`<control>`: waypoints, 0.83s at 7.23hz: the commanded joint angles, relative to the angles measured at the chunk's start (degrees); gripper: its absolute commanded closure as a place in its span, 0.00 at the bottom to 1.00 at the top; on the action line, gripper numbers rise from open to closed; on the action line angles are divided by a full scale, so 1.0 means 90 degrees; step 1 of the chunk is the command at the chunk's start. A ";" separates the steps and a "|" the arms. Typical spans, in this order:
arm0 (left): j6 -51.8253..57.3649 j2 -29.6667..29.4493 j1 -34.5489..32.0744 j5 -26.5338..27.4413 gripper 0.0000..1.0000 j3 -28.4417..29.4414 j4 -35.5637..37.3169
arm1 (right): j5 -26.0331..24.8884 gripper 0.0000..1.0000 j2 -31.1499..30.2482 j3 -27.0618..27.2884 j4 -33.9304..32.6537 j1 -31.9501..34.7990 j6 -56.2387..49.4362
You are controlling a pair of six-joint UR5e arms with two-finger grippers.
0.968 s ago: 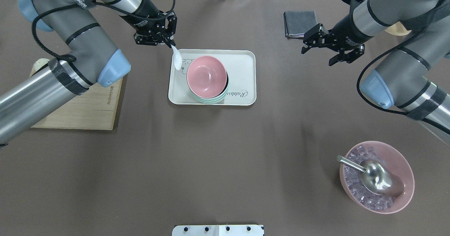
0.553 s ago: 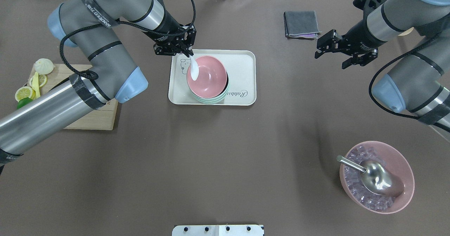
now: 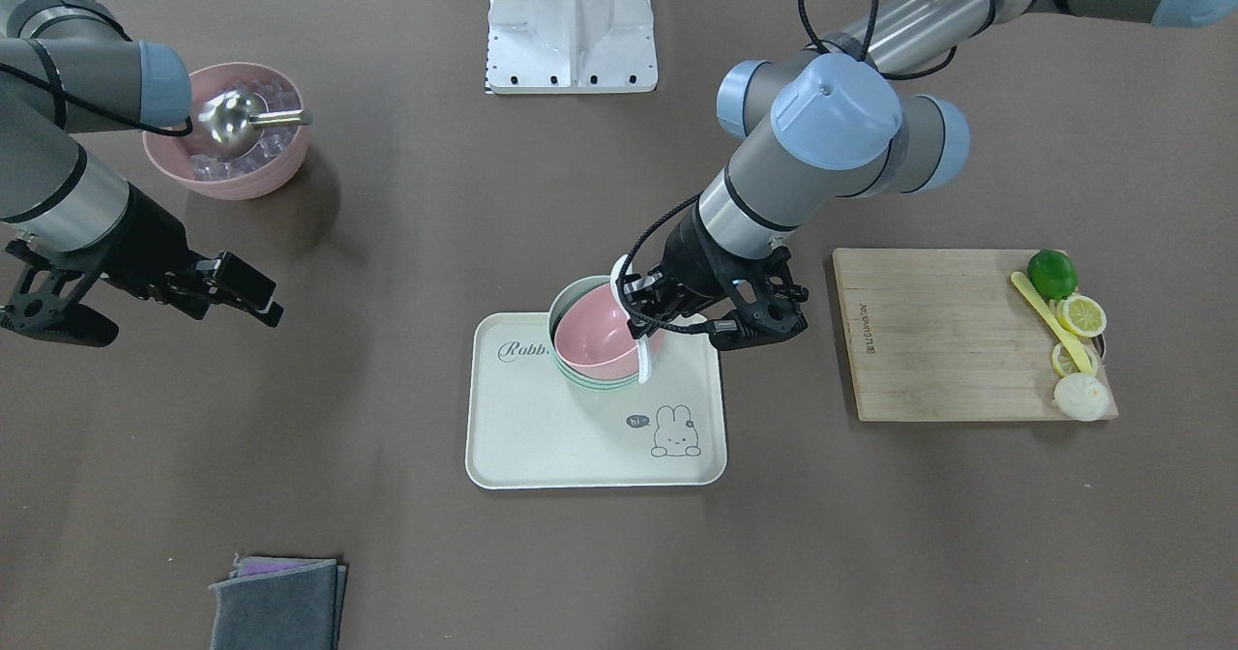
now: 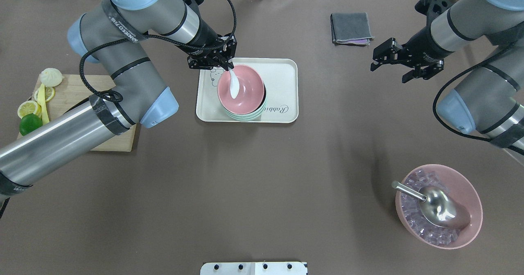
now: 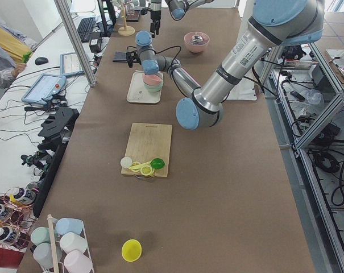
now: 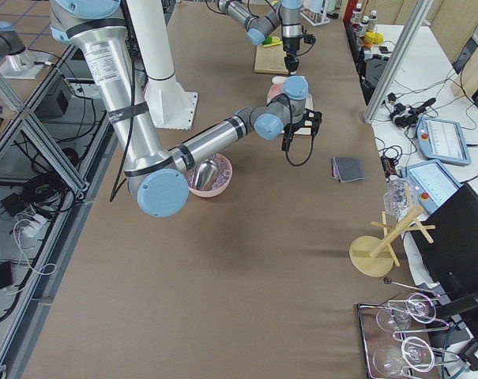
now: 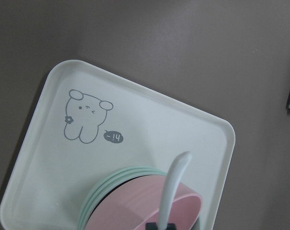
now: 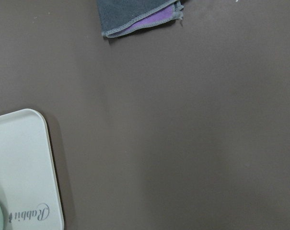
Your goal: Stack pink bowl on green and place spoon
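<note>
Spoon (image 4: 233,85) slightly tilted, scoop end pointing down toward pink bowl (image 4: 250,87).

Bright, even light falls from above. Soft, diffuse shadows of both arms lie on the matte brown tabletop (image 4: 262,185). Hard glints sit on the polished steel scoop (image 4: 440,209). A faint sheen shows in the glossy pink plastic bowl (image 4: 250,91). All views look sharp.

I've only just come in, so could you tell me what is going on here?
The left end effector holds a white spoon, its scoop above the pink bowl, already stacked on the green bowls on the cream tray. The right end effector hangs open and empty, away from the tray.
</note>
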 commanded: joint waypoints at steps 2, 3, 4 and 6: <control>0.0019 0.0000 -0.0014 0.0019 0.02 -0.0057 -0.0074 | 0.0012 0.00 -0.0004 -0.0010 0.0000 0.0010 -0.0011; 0.0058 0.0145 -0.0150 -0.0030 0.02 -0.0251 -0.0006 | 0.0022 0.00 -0.0052 0.0009 0.0000 0.0048 -0.0079; 0.0194 0.0669 -0.0393 -0.0107 0.02 -0.0669 0.0005 | 0.0022 0.00 -0.0091 0.0000 -0.0009 0.0126 -0.0273; 0.1963 0.2025 -0.1424 -0.1032 0.02 -0.1325 0.0112 | 0.0138 0.00 -0.0470 -0.0039 -0.0097 0.0622 -0.1215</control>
